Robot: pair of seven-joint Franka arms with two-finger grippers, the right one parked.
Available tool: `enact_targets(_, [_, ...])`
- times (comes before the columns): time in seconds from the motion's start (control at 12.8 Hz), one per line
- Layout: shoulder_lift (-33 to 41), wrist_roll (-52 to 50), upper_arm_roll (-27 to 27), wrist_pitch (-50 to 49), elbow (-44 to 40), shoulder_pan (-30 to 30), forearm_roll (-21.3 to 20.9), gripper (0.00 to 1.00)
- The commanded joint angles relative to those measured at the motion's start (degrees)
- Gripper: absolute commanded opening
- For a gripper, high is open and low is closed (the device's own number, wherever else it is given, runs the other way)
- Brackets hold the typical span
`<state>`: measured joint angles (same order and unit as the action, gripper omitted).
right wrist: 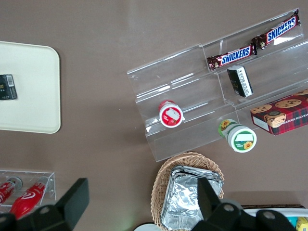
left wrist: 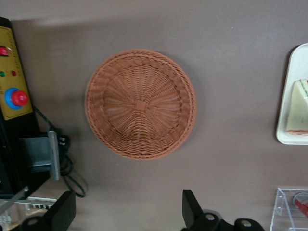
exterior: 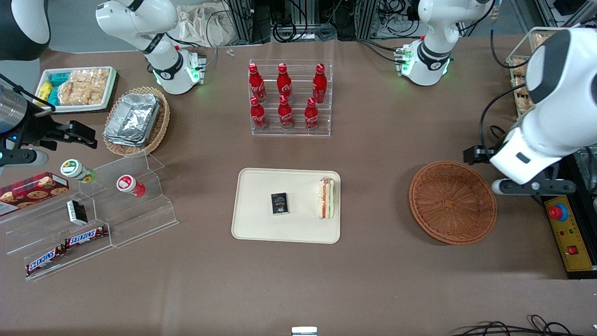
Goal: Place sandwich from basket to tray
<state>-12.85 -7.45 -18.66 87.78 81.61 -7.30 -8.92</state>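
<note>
The sandwich [exterior: 326, 198] [left wrist: 298, 113], a white wedge with pink and green layers, lies on the cream tray [exterior: 261, 224] [left wrist: 296, 62] near the tray's edge that faces the basket. The reddish-brown woven basket [exterior: 452, 202] [left wrist: 140, 103] stands empty toward the working arm's end of the table. My left gripper [exterior: 475, 154] [left wrist: 127, 214] hangs above the table just off the basket's rim, a little farther from the front camera than the basket. Its fingers [left wrist: 192, 211] stand wide apart, open, with only bare table between them.
A small black box [exterior: 280, 204] lies mid-tray. A clear rack of red cola bottles [exterior: 290, 98] stands farther from the front camera than the tray. A yellow control box with a red button [exterior: 569, 233] [left wrist: 14, 91] sits beside the basket. Acrylic snack shelves [exterior: 93, 210] stand toward the parked arm's end.
</note>
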Motion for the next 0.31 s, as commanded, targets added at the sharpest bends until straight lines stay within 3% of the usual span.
enact_targets(0.0, [1.51, 2.17, -0.41, -1.46, 0.84, -3.67, 1.7, 1.0])
enact_targets(0.24, [1.51, 2.35, -0.41, -1.56, 1.01, -4.48, 2.06, 0.99])
